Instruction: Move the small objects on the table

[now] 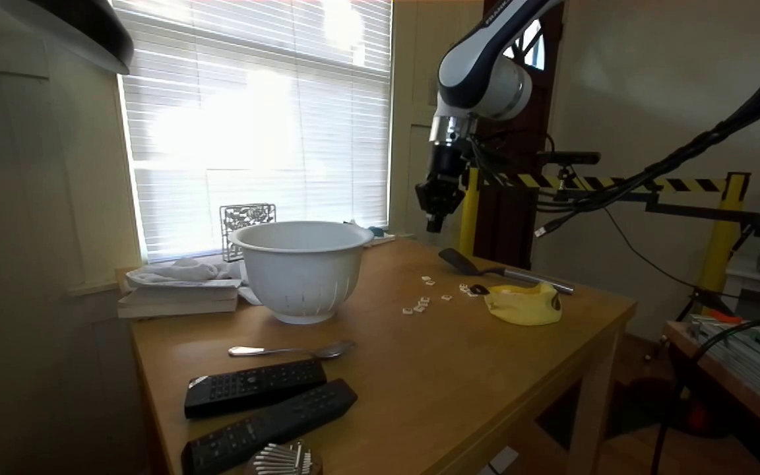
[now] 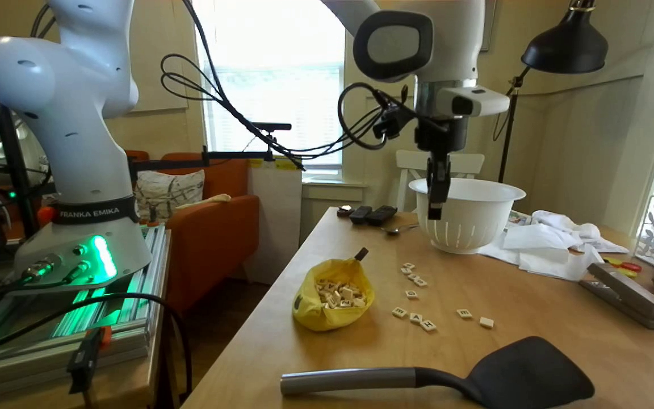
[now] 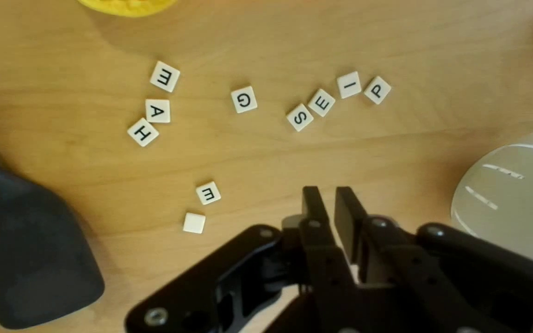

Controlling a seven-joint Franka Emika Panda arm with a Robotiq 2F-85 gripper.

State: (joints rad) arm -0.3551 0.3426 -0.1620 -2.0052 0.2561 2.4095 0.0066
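The small objects are several cream-white letter tiles, flat and scattered on the brown wooden table (image 3: 266, 155). In the wrist view a tile row reads S (image 3: 300, 117), E (image 3: 321, 102), I (image 3: 349, 84), P (image 3: 377, 89). A G tile (image 3: 244, 99) lies apart; E (image 3: 164, 76), A (image 3: 158, 111) and H (image 3: 143, 132) lie left. Another E (image 3: 208, 193) and a blank-faced tile (image 3: 194, 223) lie nearest the fingers. The tiles also show in both exterior views (image 1: 446, 297) (image 2: 412, 295). My gripper (image 3: 326, 192) is narrowly open, empty, above the table (image 1: 434, 224) (image 2: 435, 210).
A yellow pouch (image 2: 318, 318) holds more tiles; its rim (image 3: 127, 8) shows in the wrist view. A white colander (image 1: 301, 277) (image 3: 511, 203) stands beside the tiles. A black spatula (image 2: 531, 375) (image 3: 40, 254), spoon (image 1: 287, 351), remotes (image 1: 254, 386) and stapler (image 2: 628, 298) lie around.
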